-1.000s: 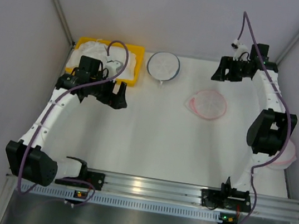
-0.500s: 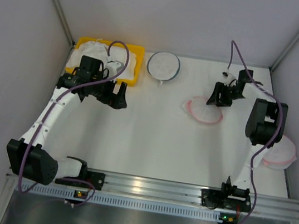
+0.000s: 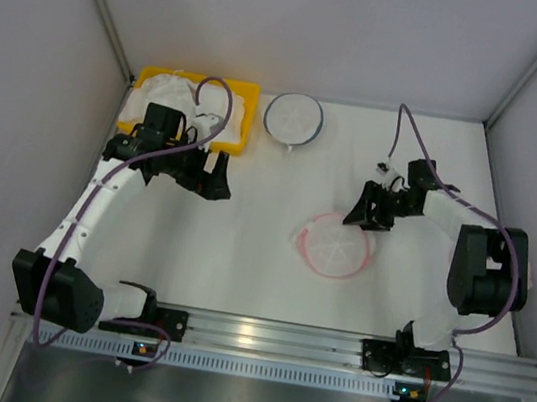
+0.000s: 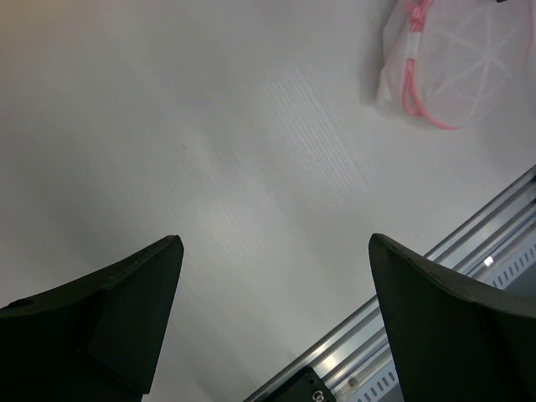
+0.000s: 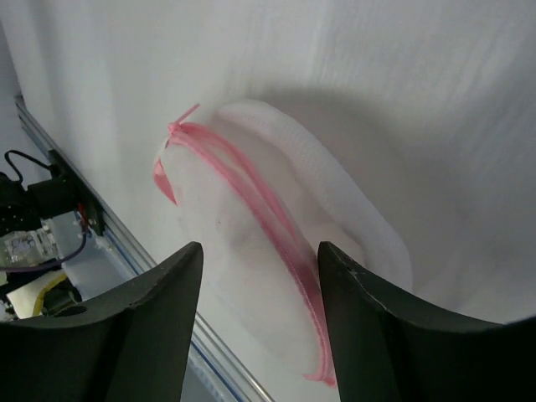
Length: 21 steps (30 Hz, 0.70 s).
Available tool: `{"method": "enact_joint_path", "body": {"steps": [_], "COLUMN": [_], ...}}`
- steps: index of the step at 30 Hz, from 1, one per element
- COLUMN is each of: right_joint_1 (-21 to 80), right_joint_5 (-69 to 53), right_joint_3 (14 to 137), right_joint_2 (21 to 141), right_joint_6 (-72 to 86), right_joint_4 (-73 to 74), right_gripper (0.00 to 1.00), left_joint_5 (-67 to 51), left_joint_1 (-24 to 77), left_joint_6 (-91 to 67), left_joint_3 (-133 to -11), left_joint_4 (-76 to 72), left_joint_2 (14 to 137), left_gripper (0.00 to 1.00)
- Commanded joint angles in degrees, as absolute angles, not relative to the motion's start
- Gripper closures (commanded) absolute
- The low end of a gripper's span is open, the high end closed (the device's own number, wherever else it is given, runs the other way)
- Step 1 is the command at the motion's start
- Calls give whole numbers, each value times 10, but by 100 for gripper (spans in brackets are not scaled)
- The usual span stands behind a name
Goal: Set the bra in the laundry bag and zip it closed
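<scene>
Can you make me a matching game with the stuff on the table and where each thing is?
Things:
1. bra
2. laundry bag
3. grey-rimmed round bag
4. left gripper

Places:
A. at the far edge of the table, near the middle
B. in the yellow tray
C. open, above the table, nothing between its fingers
D. mid-table, at the right gripper, pink rim showing

Pairs: 1-B, 2-D, 3-A, 4-C
</scene>
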<state>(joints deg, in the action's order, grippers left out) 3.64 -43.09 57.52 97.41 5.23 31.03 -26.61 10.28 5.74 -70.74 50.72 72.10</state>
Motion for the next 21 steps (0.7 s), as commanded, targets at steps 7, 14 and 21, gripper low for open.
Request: {"method": "enact_joint_path", "body": {"steps": [7, 14, 21], "right_joint_1": [58, 69, 105], "right_joint_5": [-433, -418, -404], "right_joint_3": [562, 556, 556], "right_joint_2": [989, 1005, 1036], "right_joint_6": [33, 13, 6], "right_joint_4": [301, 305, 320], "right_gripper": [62, 79, 100], "left_joint_5": [-524, -462, -429], "left_joint_1": [104, 218, 292], "left_joint_6": [-71, -169, -277], "left_joint_3": [-535, -486, -467], "left_joint_4": [314, 123, -22], "left_joint_2": [714, 794, 940], "left_gripper": [18, 28, 46]}}
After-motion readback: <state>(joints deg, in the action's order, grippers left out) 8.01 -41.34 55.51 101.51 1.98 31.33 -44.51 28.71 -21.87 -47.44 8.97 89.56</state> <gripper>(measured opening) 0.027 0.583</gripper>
